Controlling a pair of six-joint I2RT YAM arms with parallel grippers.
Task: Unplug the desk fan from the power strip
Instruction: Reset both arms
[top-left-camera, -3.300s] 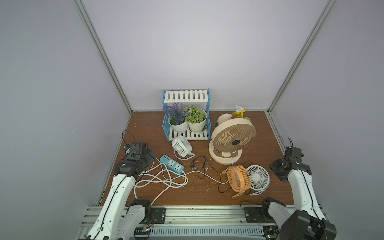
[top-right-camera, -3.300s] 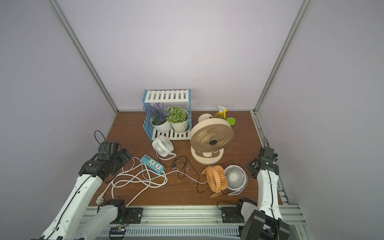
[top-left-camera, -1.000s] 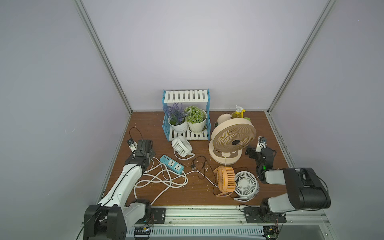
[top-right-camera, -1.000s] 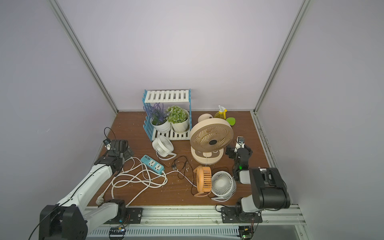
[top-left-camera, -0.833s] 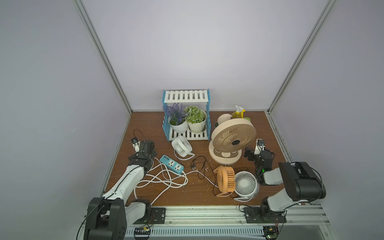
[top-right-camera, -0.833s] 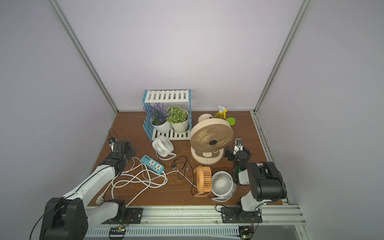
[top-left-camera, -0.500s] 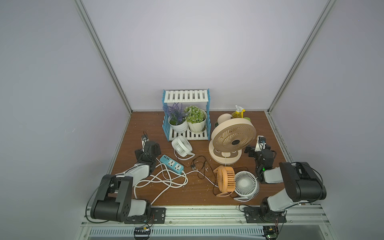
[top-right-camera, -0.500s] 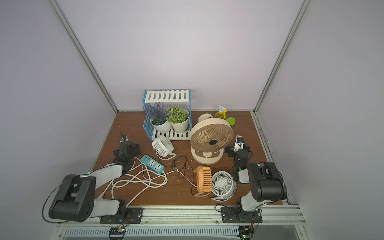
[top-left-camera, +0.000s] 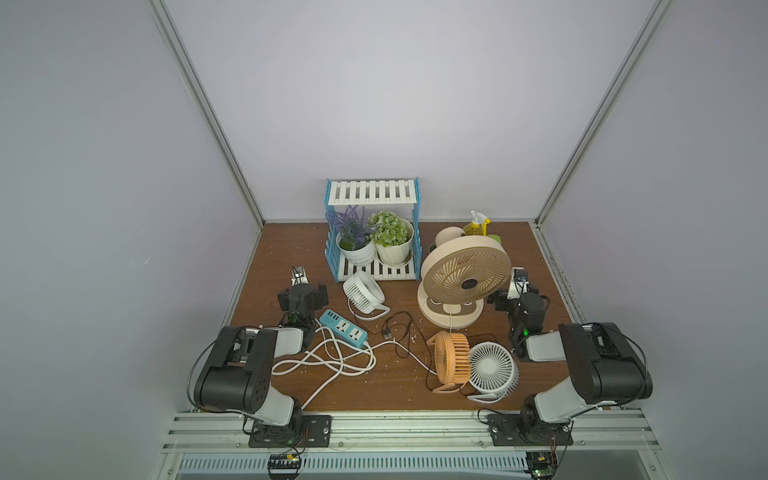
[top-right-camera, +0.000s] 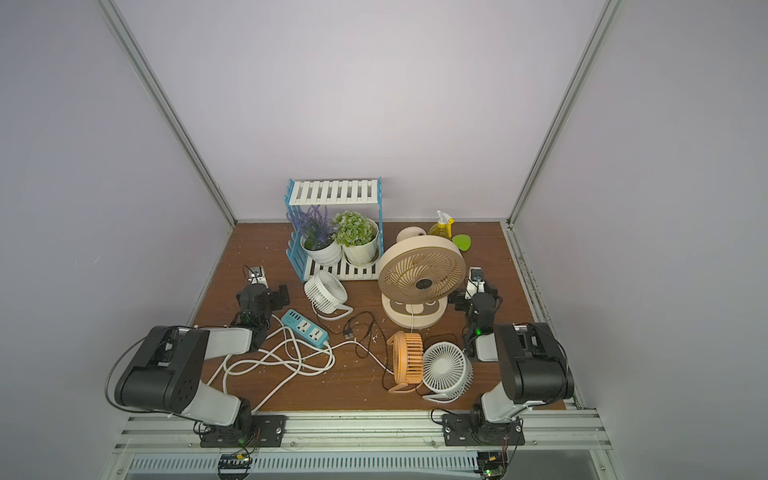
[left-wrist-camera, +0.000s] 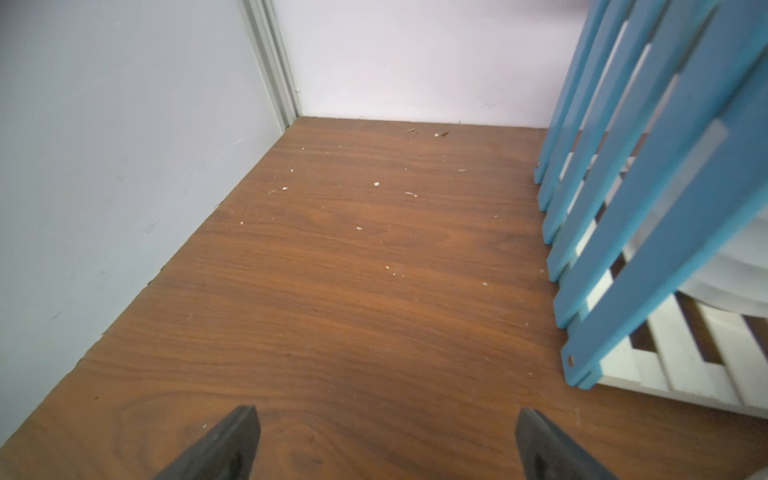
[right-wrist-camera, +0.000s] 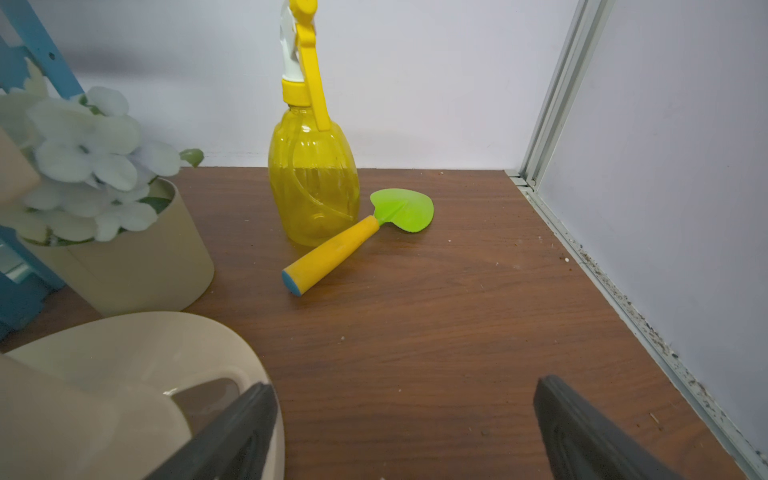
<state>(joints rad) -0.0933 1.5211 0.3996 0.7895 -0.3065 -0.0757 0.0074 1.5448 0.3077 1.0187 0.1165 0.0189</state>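
Here we are over the table (left-wrist-camera: 374, 291), and both arms sit folded low at its two sides. We see the left gripper (left-wrist-camera: 386, 419) with its jaws spread wide and nothing between them, just bare wood ahead and the blue-and-white rack (top-left-camera: 372, 195) off to one side. The power strip (top-left-camera: 343, 328) lies flat at the left of the table, just beside that left gripper and apart from it, socket faces up. Its thick white cord (top-left-camera: 328, 365) loops in a loose tangle toward the front edge.

Over to the right gripper (right-wrist-camera: 405, 388): jaws spread wide as well, holding nothing. It sits right beside the base of the big beige fan (top-left-camera: 465, 278), and its wrist view gives us a yellow spray bottle (right-wrist-camera: 313, 183), a green-headed trowel (right-wrist-camera: 332, 253) lying against it, and a beige flower pot (right-wrist-camera: 124, 266).

Now look at the middle of the table: a black USB plug (top-left-camera: 386, 333) lies loose on the wood, near the strip but clear of it. Its black lead winds off toward the orange fan (top-left-camera: 451, 361), which stands beside a round white fan (top-left-camera: 492, 370). A small white fan (top-left-camera: 362, 291) sits in front of the rack
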